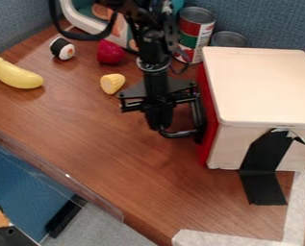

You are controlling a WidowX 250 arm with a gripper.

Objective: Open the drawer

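"While the gripper (158,126) hangs just beside the handle (177,134), how would you open the drawer (209,129)?"

"Make the gripper the hub of a clock: the drawer's red front is at three, and it looks shut. I'd settle the tool inside the handle's bend, then draw it level towards nine"

"Is it clenched or released?"

"Nearly clenched, but I can't tell whether it touches the handle. I'd check that first, since a poor hook could slip off. Pull straight and slowly; a slant towards seven or eleven might jam the drawer"

"Would the box (260,89) come along?"

"It might, though black tape (264,168) at four runs from its side to the wood and probably helps"

"What else is on the table (129,158)?"

"A red toy (109,52) near eleven, corn and the roll (62,49) between ten and eleven, the banana (17,74) at ten. They seem above the drawer's path. A can (196,31) stands between twelve and one"

"And the room?"

"Blue partition (267,21) at one, past the cans, and grey floor (119,233) between six and seven, beyond the table's edge"
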